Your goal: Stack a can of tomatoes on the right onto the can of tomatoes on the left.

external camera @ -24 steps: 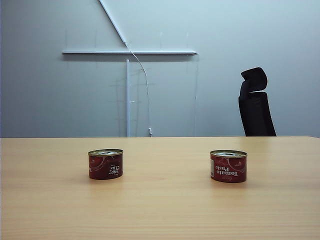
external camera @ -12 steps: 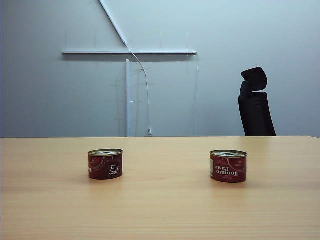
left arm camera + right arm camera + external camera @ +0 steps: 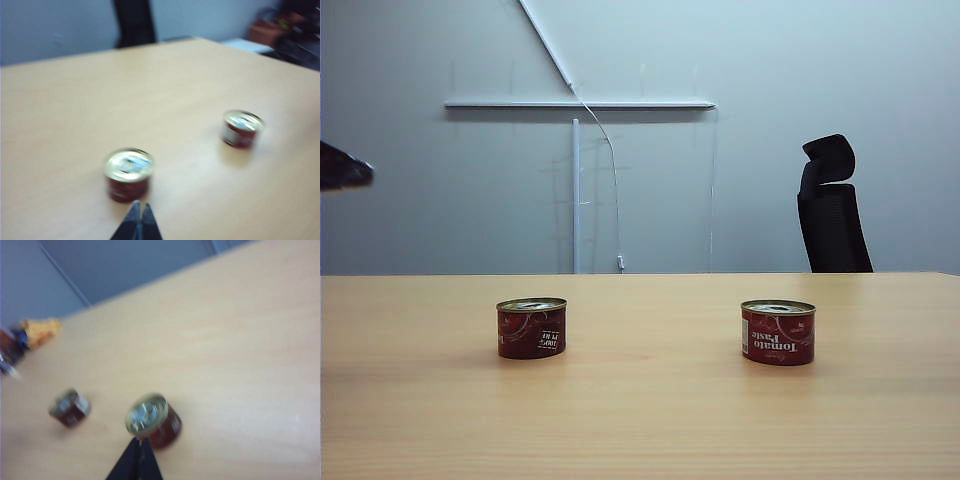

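The left gripper [image 3: 138, 215] shows in its wrist view as two dark fingertips pressed together into one point, empty. The right gripper [image 3: 138, 452] looks the same in its own blurred view, fingertips meeting, nothing between them. At the exterior view's left edge a dark blurred shape, probably the left arm [image 3: 342, 167], pokes in

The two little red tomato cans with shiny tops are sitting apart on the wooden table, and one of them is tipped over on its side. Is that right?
Not quite. Neither is tipped over: the exterior view shows the left red tomato can and the right red tomato can both standing upright, shiny tops up. They do sit apart on the wooden table.
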Available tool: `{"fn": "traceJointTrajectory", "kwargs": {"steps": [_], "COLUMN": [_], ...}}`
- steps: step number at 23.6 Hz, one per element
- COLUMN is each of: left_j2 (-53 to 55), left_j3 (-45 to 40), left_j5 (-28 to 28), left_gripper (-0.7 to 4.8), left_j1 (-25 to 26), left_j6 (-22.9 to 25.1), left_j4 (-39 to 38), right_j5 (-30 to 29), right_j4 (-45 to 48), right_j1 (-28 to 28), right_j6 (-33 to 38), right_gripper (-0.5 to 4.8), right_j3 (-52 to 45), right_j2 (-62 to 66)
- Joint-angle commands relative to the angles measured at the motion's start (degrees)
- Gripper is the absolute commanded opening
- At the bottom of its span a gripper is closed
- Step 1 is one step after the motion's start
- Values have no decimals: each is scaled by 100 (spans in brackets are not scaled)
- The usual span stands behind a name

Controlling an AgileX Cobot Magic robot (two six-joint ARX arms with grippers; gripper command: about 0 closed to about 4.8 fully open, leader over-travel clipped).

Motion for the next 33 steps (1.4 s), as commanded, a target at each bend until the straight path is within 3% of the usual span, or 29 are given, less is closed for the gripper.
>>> {"fn": "traceJointTrajectory", "kwargs": {"steps": [1, 2, 4, 5, 12, 15, 20, 33], "left_j2": [155, 195, 291, 304, 323, 323, 323, 323], "left_j3": [13, 13, 13, 13, 13, 13, 13, 13], "left_j5": [9, 9, 9, 9, 9, 7, 9, 9], "left_gripper": [-4, -4, -4, -4, -4, -4, -4, -4], "left_j1": [-260, -323, -433, -466, -470, -470, -470, -470], "left_j6": [0, 0, 0, 0, 0, 0, 0, 0], "left_j4": [48, 48, 48, 35, 9, 9, 9, 9], "right_j5": [101, 195, 442, 579, 1276, 1381, 1329, 1056], "right_j4": [197, 223, 286, 402, 1934, 2393, 3952, 4404], "right_j1": [297, 391, 623, 765, 1797, 1976, 2017, 2020], "right_j6": [-649, -798, -1152, -1287, -2166, -2450, -2802, -2809], "right_gripper": [144, 219, 427, 479, 479, 479, 479, 479], "right_j3": [31, 37, 63, 72, 116, 175, 721, 1843], "right_j2": [393, 520, 815, 994, 2723, 3491, 5886, 8264]}}
